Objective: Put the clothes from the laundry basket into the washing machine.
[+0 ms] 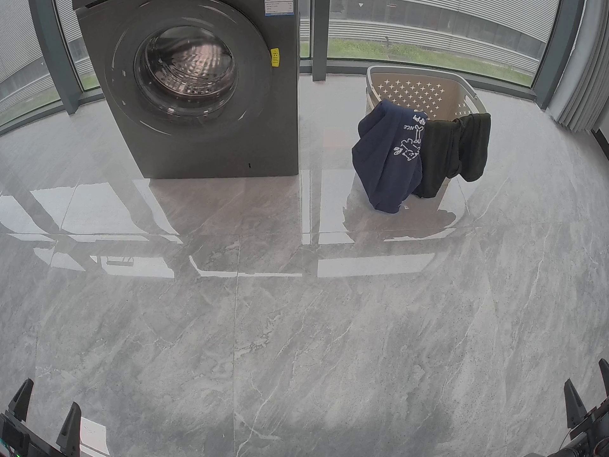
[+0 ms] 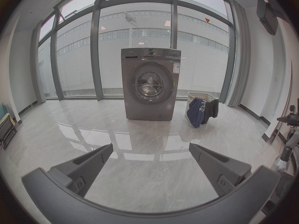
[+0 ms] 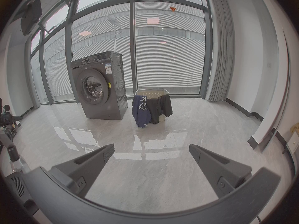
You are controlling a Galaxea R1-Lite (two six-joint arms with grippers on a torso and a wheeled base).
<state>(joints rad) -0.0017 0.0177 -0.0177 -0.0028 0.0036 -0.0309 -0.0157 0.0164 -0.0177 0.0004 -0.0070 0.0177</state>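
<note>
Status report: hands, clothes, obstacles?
Left hand open, right hand open, both empty. Navy shirt and black garment hang over laundry basket rim. Washing machine door shut.

The head camera is looking forward and down over the glossy grey marble-tiled floor (image 1: 304,325) toward the dark grey front-loading washing machine (image 1: 190,77), well away from it. Both wrist cameras are sitting low, facing that machine nearly level; all three are sharing it and the beige perforated plastic laundry basket (image 1: 425,90) beside it.
</note>
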